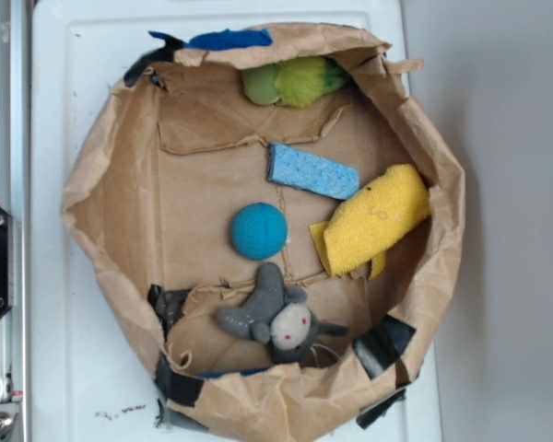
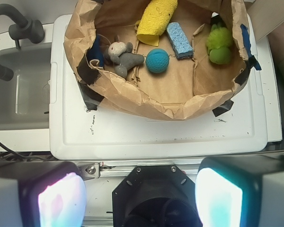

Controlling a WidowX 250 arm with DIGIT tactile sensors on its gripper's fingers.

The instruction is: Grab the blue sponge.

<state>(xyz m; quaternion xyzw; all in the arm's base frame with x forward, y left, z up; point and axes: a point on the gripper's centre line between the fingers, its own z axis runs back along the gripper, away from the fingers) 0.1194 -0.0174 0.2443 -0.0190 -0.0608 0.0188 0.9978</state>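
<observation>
The grab has not started yet: the fingers (image 2: 66, 201) are wide apart and far from the paper bag (image 2: 132, 94). The blue sponge (image 1: 312, 171) lies flat inside the bag, just past the blue ball (image 1: 258, 230). Next, move over the sponge and go down. Only the wrist view shows the fingers and a sink (image 2: 19, 90) beside the bag
</observation>
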